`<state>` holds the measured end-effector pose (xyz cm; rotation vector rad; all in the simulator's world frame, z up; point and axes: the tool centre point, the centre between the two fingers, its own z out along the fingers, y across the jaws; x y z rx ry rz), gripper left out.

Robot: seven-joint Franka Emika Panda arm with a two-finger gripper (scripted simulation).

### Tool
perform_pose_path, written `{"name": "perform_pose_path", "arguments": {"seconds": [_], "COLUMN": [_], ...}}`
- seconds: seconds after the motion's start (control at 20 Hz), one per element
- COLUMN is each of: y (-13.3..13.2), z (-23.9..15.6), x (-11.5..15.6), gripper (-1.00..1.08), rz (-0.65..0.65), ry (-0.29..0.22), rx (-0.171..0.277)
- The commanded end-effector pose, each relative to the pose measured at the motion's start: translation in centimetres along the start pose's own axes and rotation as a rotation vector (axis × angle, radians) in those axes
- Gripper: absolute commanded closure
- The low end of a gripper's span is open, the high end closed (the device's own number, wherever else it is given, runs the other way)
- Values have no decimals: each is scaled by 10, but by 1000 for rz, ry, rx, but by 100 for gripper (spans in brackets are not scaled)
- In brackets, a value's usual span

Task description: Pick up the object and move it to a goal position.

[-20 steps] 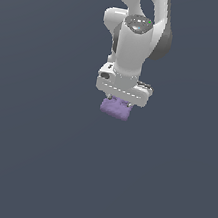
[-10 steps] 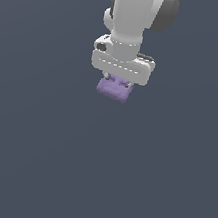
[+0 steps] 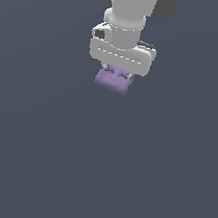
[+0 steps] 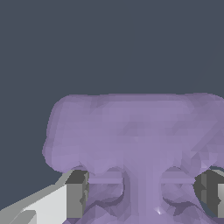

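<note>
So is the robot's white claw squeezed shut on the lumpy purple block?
Shut. In the wrist view both grey fingertips press the pale purple lumpy block's sides, beneath the white gripper.

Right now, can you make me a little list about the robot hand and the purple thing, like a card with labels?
thing held: purple block, small, lumpy, pale purple
who holds it: white gripper, shut on the block
fingers: one grey finger on each side of the block in the wrist view
block size: narrower than the gripper
where in the exterior view: upper middle, just under the white arm
background: plain dark grey surface
goal marker: none visible
</note>
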<state>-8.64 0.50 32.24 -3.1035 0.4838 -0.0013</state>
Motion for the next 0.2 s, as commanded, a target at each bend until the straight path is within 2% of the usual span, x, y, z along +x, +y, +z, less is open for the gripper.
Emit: {"name": "perform_pose_path", "arguments": {"seconds": [0.0,0.15], "y": [0,-1], "z": [0,3], "x": [0,1], "gripper": [108,108], "rz": [0,0], "ry": [-1,-1], "rx": [0,0]}}
